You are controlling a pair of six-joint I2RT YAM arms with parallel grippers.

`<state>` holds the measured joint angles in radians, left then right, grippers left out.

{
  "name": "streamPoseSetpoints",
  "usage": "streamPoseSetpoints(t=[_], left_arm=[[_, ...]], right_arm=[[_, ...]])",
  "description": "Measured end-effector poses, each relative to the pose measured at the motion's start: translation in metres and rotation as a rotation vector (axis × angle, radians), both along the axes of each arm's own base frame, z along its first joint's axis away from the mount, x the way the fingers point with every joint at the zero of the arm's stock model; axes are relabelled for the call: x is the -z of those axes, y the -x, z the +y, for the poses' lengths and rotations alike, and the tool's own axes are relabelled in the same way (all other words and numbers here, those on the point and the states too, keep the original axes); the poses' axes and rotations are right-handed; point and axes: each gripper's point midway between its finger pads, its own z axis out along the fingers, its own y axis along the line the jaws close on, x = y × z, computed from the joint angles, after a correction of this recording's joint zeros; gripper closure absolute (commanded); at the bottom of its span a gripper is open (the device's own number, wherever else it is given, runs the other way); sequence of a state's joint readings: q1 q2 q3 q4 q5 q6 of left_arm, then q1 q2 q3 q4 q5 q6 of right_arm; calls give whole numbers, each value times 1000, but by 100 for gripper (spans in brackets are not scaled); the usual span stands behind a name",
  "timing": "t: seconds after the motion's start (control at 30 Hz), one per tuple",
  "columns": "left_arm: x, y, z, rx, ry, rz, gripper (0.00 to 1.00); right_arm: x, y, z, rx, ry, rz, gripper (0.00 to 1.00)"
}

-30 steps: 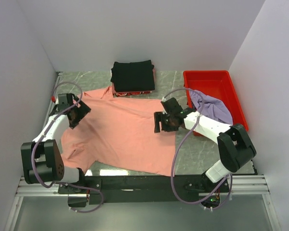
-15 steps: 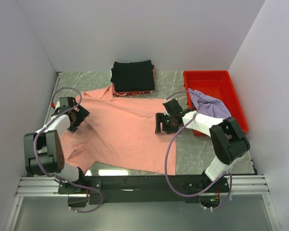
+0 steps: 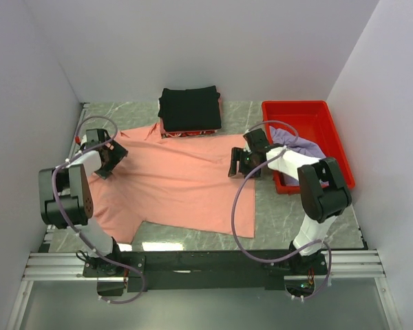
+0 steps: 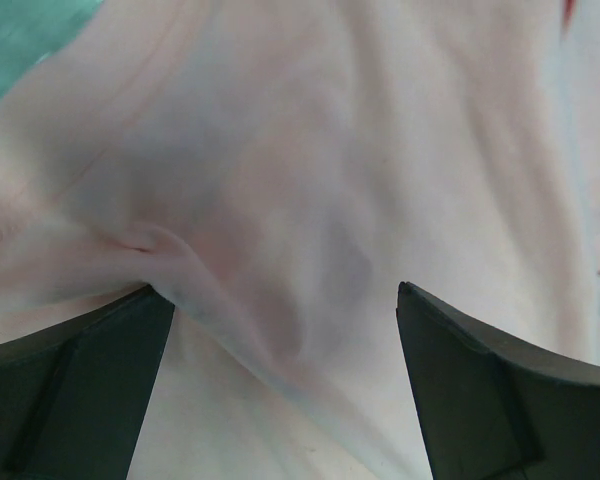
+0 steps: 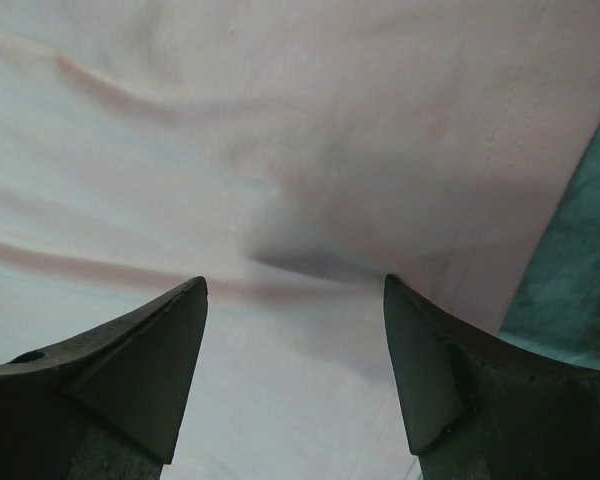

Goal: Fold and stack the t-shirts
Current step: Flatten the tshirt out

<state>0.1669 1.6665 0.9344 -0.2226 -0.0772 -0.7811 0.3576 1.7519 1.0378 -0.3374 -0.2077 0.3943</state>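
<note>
Grey marbled tabletop (image 3: pixel 283 221), white walls (image 3: pixel 193 41). Three t-shirts: salmon-pink shirt (image 3: pixel 172 182) spread flat mid-table, black shirt (image 3: pixel 189 108) folded at the far edge, lavender shirt (image 3: pixel 304 146) in the one red tray (image 3: pixel 296 104). Left gripper (image 3: pixel 104 159) and right gripper (image 3: pixel 237 165) both gape over the pink cloth.

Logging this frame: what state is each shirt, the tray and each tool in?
salmon-pink t-shirt: unfolded, spread flat.
black t-shirt: folded rectangle.
lavender t-shirt: crumpled, unfolded.
red tray: holding the lavender t-shirt.
left tool: open, over salmon-pink t-shirt.
right tool: open, over salmon-pink t-shirt.
</note>
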Motion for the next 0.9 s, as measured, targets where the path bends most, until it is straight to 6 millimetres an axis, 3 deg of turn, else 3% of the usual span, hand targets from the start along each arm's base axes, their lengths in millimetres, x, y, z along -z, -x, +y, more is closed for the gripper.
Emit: streamPoseSetpoints(t=[0.23,0.47,0.7,0.9], left_arm=[[-5,-49,-2,54,29,-61,0],[-7,-61,-8,94,52,-75,0],[-16,-44,-12,87,63,-42,1],[-65,3,-33,3,41,-61,1]], right_arm=[[-1,-28,-3,23,13,0,22],[-1,-50,-12,53,36,-8,22],[-4,-53,-15,59,38,-20,21],[-34,-47,-19,63,22,-88,21]])
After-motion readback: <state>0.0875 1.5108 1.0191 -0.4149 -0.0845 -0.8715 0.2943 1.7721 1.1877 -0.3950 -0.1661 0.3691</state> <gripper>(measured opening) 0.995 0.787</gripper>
